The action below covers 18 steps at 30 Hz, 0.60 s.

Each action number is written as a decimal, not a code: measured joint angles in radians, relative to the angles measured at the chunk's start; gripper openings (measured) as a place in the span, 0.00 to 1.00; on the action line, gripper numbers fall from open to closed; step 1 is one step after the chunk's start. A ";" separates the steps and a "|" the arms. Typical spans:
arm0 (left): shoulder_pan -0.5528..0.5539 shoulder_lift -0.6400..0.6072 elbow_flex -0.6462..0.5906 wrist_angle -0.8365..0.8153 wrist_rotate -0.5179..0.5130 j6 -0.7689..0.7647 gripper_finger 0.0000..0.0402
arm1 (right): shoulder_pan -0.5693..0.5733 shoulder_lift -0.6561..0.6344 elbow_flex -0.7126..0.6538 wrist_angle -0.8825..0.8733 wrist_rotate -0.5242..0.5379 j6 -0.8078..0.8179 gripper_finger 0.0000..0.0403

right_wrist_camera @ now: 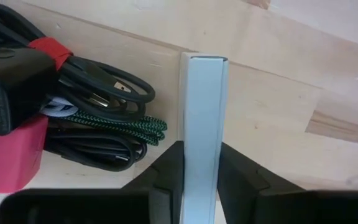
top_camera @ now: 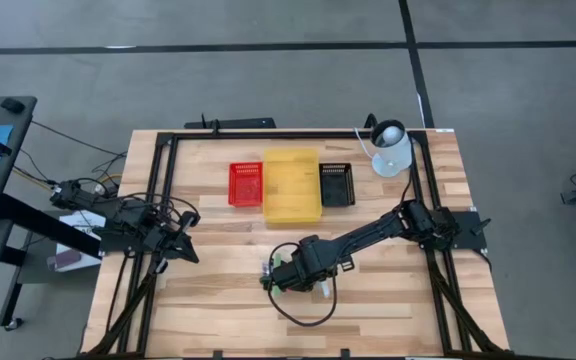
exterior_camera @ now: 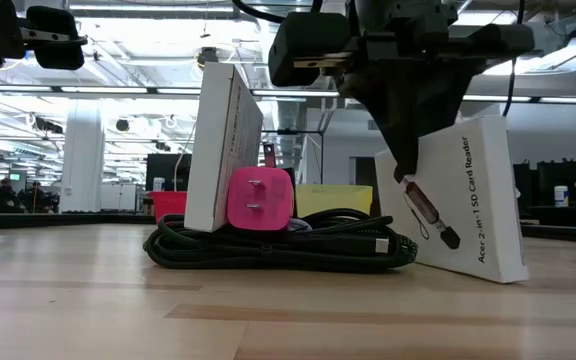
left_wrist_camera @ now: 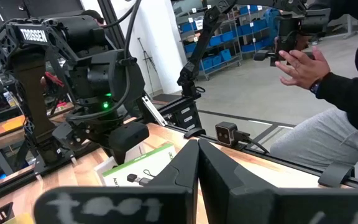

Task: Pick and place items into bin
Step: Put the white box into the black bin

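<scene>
A pile of black cords [exterior_camera: 278, 245] with a pink plug block [exterior_camera: 260, 198] lies on the table's middle; it also shows in the right wrist view [right_wrist_camera: 98, 93]. A white box [exterior_camera: 223, 140] stands upright at the pile's left. My right gripper [right_wrist_camera: 201, 149] is shut on a second white box, a card-reader pack [exterior_camera: 473, 200], right of the pile; the gripper also shows in the high view [top_camera: 280, 272]. My left gripper [top_camera: 190, 250] hangs shut and empty at the table's left, and its fingers show in its wrist view [left_wrist_camera: 197, 158]. My right gripper pinches the card-reader box across its thin width, one finger on each broad face, at its upper edge [right_wrist_camera: 202, 134]. The fingers [right_wrist_camera: 166, 168] come from above, pointing down. The box stands on edge, tilted a little; whether its lower edge [exterior_camera: 468, 272] touches the table, I cannot tell.
A red bin [top_camera: 246, 184], a yellow bin [top_camera: 291, 185] and a black bin [top_camera: 336, 184] stand in a row at the far middle. A white lamp [top_camera: 390, 148] stands at the far right. A person [left_wrist_camera: 328, 81] sits at the table's near side.
</scene>
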 joint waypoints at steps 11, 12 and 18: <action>0.000 0.000 0.000 0.000 0.000 0.000 0.00 | 0.000 -0.029 0.003 -0.037 0.007 0.029 0.18; 0.000 0.000 0.000 0.000 0.000 0.000 0.00 | 0.000 -0.037 0.002 -0.045 0.017 0.032 0.18; 0.000 0.000 0.000 0.000 0.000 0.000 0.00 | -0.011 -0.090 0.003 -0.105 0.048 0.044 0.18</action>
